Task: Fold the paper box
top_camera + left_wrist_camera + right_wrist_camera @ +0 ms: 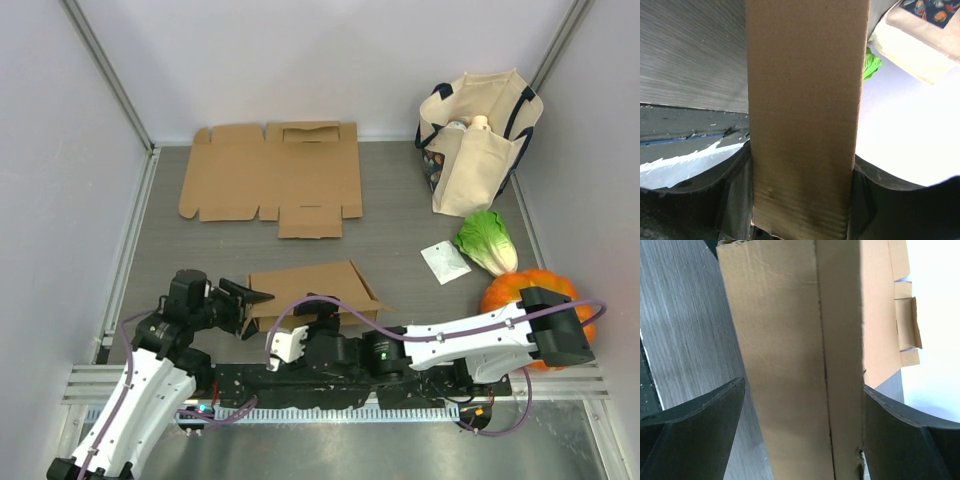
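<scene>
A partly folded brown paper box (312, 290) lies at the near middle of the table. My left gripper (252, 300) is at its left end. In the left wrist view a cardboard panel (802, 110) fills the gap of the gripper (800, 200), and both fingers touch its edges. My right gripper (305, 330) is at the box's near edge. In the right wrist view the gripper (802, 430) straddles a creased cardboard panel (790, 340). The right finger (900, 440) touches the panel. The left finger (695, 430) stands a little apart from it.
A flat, unfolded cardboard blank (272, 178) lies at the back; it also shows in the right wrist view (885, 305). At the right are a cream tote bag (480, 140), a green lettuce (487, 240), a white packet (446, 262) and an orange pumpkin (520, 285).
</scene>
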Available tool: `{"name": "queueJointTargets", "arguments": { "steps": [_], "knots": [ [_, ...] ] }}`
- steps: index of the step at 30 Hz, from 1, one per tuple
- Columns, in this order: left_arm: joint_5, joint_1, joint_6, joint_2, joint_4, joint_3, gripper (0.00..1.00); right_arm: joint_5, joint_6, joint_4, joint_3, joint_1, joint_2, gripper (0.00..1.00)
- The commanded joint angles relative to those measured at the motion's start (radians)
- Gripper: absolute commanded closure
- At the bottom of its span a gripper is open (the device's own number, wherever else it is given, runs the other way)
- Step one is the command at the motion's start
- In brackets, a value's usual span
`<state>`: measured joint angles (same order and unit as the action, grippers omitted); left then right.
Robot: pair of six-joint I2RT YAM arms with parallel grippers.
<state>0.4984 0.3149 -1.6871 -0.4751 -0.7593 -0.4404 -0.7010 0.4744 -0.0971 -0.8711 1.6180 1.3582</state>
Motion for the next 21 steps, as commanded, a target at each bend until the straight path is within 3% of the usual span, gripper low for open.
{"name": "queueJointTargets", "arguments": {
  "steps": [1,6,9,10,12,17,18,21],
  "knots": [
    [0.054,0.001,-0.005,0.0,0.021,-0.046,0.46,0.031,0.088,0.158,-0.011,-0.02,0.051,0.08],
    [0.061,0.001,-0.014,0.012,0.025,-0.052,0.46,0.023,0.147,0.27,0.007,-0.05,0.104,0.08],
    [0.06,0.001,-0.013,0.016,0.025,-0.054,0.41,-0.002,0.194,0.342,0.018,-0.05,0.122,0.1],
    [0.057,0.001,-0.011,0.02,0.025,-0.055,0.33,-0.003,0.199,0.346,0.018,-0.05,0.124,0.11],
    [0.052,0.001,0.0,0.027,0.029,-0.06,0.27,-0.014,0.22,0.35,0.015,-0.05,0.122,0.17],
    [-0.018,0.0,0.081,0.047,0.07,-0.098,0.04,-0.002,0.188,0.242,-0.014,-0.049,0.076,0.31],
    [-0.04,0.0,0.158,0.049,0.058,-0.113,0.0,0.0,0.155,0.168,-0.026,-0.049,0.067,0.32],
    [-0.139,0.0,0.348,0.052,0.005,-0.196,0.0,0.027,0.083,0.006,-0.069,-0.052,0.026,0.36]
  ]
}}
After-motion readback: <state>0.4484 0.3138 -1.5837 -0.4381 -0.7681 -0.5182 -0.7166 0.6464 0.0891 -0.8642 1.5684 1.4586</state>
